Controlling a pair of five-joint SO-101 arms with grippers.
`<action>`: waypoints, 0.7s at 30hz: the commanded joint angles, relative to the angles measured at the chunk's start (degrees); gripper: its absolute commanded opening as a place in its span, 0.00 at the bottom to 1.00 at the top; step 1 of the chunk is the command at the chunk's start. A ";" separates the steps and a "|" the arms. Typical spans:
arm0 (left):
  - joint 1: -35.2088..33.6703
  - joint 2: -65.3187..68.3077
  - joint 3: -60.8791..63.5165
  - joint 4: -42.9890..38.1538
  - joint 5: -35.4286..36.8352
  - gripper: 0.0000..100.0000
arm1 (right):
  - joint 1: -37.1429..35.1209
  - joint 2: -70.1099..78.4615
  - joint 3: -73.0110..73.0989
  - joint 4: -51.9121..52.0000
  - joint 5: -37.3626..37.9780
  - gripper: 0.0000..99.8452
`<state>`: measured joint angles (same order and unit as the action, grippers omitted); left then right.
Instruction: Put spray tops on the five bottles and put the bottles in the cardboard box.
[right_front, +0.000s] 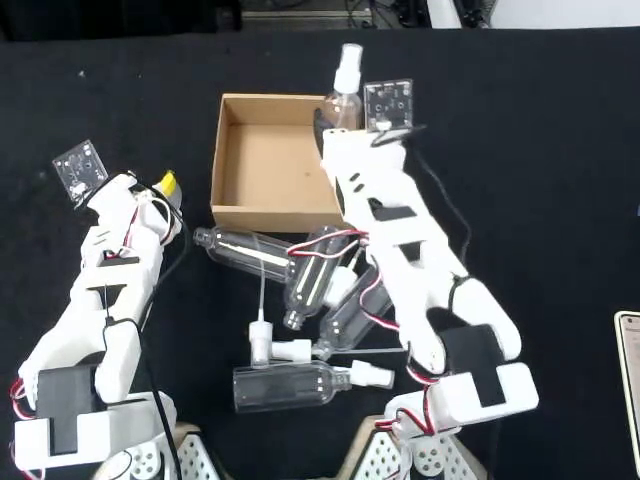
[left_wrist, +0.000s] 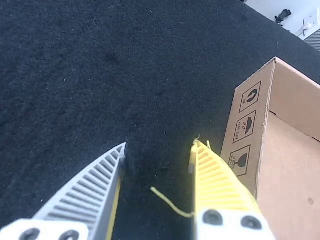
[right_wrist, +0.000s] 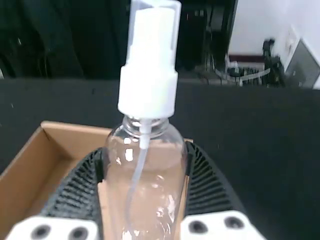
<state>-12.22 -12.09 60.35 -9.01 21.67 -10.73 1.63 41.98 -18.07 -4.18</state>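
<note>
**Capped bottle pinched at the box corner**

The right gripper (right_wrist: 145, 152) has its black ribbed fingers (right_wrist: 80, 185) clamped on the rounded shoulders of a clear plastic bottle (right_wrist: 146, 195). The bottle stands upright with a white spray top (right_wrist: 149, 75) on its neck and a thin dip tube running down inside. In the high view it sits at the far right corner of the cardboard box (right_front: 268, 165), a square, open-topped box of plain brown board. Whether it is over the rim or just outside it I cannot tell.

The left gripper (left_wrist: 159, 145) hangs spread over the fuzzy black cloth (left_wrist: 75, 60), holding nothing. One of its fingers is pale and ribbed, the other yellow, and it is just beside the box's outer wall.

Near the arms' bases, four more clear bottles lie on their sides. Three (right_front: 240, 250) (right_front: 312, 278) (right_front: 352, 312) are bunched just in front of the box. The fourth (right_front: 285, 387) lies nearest the bases with a white sprayer (right_front: 370, 375) at its neck. Three loose spray tops (right_front: 261, 340) (right_front: 293, 350) rest between them.
</note>
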 joint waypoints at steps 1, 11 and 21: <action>0.40 -0.70 -2.15 -1.32 0.26 0.18 | -1.05 -2.15 3.21 -5.71 0.09 0.01; 0.66 -0.62 -2.15 -1.41 0.26 0.18 | -1.93 -7.34 12.79 -6.24 4.22 0.01; 0.66 -0.62 -2.15 -1.41 0.26 0.18 | -1.93 -19.12 22.90 -5.80 4.13 0.01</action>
<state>-12.22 -12.09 60.35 -9.01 21.67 -11.69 -11.91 63.78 -22.46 -0.57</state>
